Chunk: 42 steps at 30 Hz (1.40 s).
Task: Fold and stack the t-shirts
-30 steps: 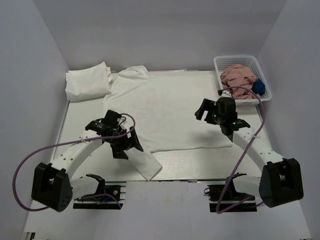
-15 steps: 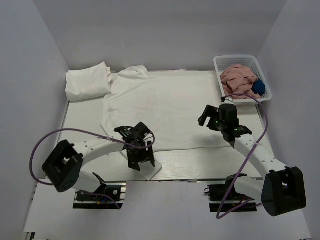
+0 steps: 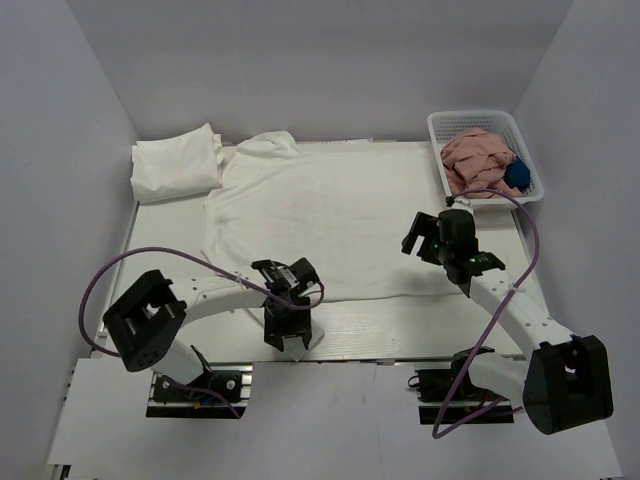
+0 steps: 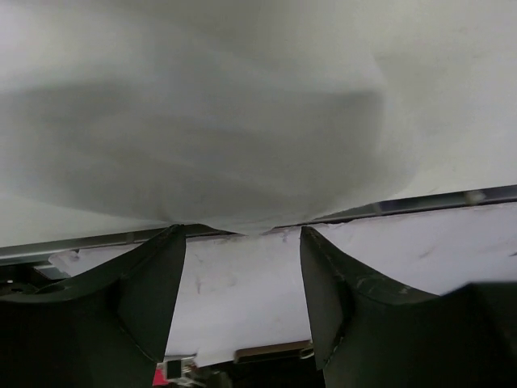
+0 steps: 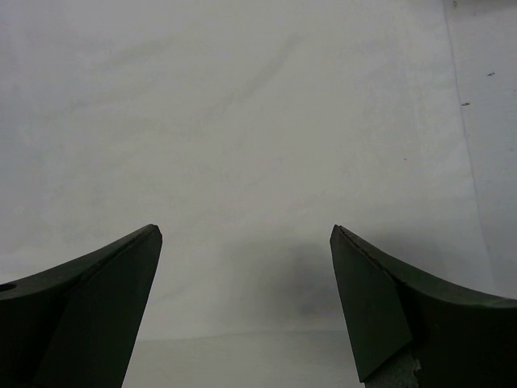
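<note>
One white t-shirt (image 3: pixel 330 215) lies spread flat on the table, its neck toward the left. A second t-shirt (image 3: pixel 175 165) sits folded as a thick white bundle at the back left. My left gripper (image 3: pixel 287 340) hovers low over the spread shirt's near-left sleeve at the table's front edge, hiding most of that sleeve. In the left wrist view the white cloth (image 4: pixel 242 121) ends in a point just ahead of my left gripper (image 4: pixel 241 233), whose jaws stand apart around bare table. My right gripper (image 3: pixel 412 238) hangs open above the shirt's right side, with only flat cloth (image 5: pixel 242 121) below my right gripper (image 5: pixel 245 230).
A white plastic basket (image 3: pixel 435 125) stands at the back right, holding crumpled pink cloth (image 3: pixel 478 155) and something blue (image 3: pixel 516 175). The table's metal front rail (image 3: pixel 400 350) runs just beyond the left gripper. Grey walls close in on the left, right and back.
My left arm has swung right and down toward the front edge, ending over the sleeve, and its jaws have narrowed. The right gripper drifted slightly right.
</note>
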Each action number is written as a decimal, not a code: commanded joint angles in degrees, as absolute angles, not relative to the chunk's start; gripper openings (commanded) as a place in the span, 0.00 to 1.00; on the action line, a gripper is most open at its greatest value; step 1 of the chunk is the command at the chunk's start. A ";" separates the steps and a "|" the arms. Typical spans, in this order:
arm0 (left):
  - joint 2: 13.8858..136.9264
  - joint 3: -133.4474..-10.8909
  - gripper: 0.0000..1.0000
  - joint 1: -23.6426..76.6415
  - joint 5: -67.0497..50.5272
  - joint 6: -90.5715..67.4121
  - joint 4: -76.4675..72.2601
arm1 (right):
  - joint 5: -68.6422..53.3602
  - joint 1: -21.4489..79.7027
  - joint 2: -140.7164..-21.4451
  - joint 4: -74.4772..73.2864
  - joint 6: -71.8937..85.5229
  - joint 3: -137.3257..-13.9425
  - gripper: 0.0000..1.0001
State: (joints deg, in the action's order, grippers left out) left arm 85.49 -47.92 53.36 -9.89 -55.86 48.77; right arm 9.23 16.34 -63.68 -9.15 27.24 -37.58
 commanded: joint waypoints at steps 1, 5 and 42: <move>87.62 -49.75 0.68 56.33 -10.46 -53.35 49.12 | 10.81 16.08 -62.40 -9.14 27.33 -36.74 0.91; 89.29 -49.22 0.65 57.91 -9.23 -53.35 50.36 | 10.28 16.00 -63.19 -8.88 27.16 -36.65 0.91; 70.22 -45.25 0.00 57.92 -4.23 -68.02 80.58 | 17.67 11.78 -59.85 -28.39 34.72 -34.28 0.91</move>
